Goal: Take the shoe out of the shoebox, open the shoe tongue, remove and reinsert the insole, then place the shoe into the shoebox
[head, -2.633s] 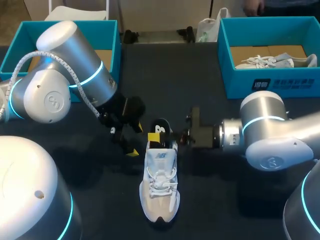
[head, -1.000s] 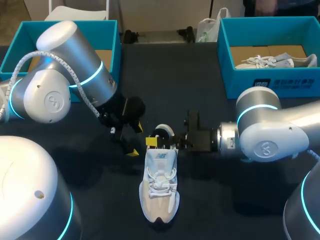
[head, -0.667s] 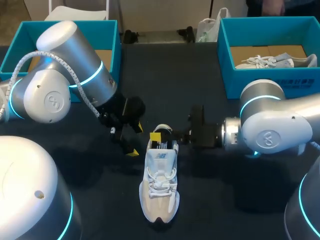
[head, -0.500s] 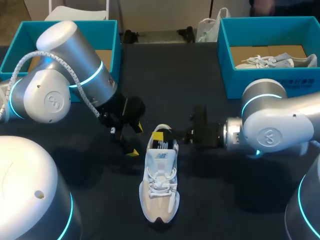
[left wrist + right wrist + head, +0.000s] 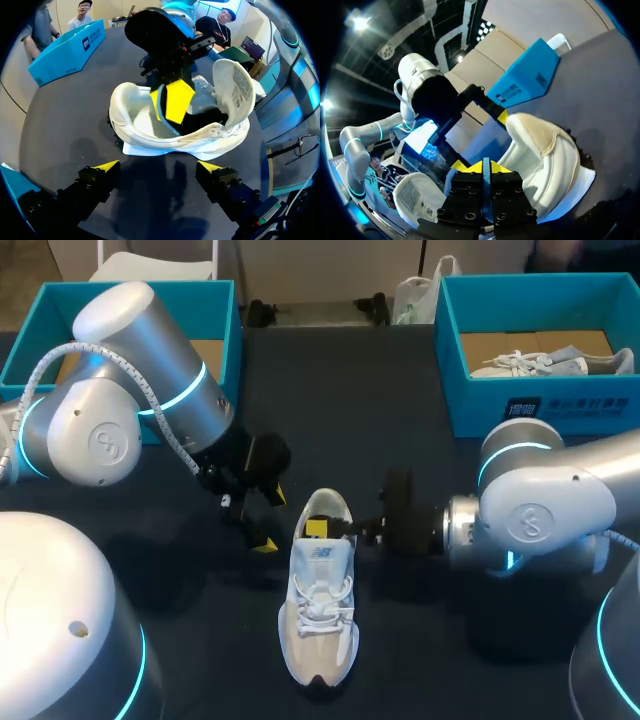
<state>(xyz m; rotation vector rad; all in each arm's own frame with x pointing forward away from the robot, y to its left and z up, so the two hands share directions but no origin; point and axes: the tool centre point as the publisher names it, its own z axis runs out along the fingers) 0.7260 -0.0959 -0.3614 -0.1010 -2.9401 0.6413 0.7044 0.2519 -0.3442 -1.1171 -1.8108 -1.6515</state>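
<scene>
A white sneaker (image 5: 320, 615) lies in the middle of the dark table, toe toward the near edge, its tongue (image 5: 232, 90) folded up and forward. My right gripper (image 5: 318, 529) reaches into the heel opening from the right. Its yellow tips (image 5: 482, 167) are pressed together on a thin bluish edge of the insole (image 5: 161, 112) inside the shoe (image 5: 545, 150). My left gripper (image 5: 270, 520) hangs open just left of the heel. In the left wrist view its tips (image 5: 159, 167) stand wide apart, short of the shoe's side (image 5: 150, 135), touching nothing.
A teal shoebox (image 5: 30, 340) stands at the back left, partly behind my left arm. A second teal shoebox (image 5: 520, 405) at the back right holds another pale shoe (image 5: 540, 362). A white bag (image 5: 415, 295) sits at the far edge.
My right gripper has closed inside the heel opening and sunk lower into it, and the right arm has shifted a little toward the near edge. The left arm and the shoe have stayed put.
</scene>
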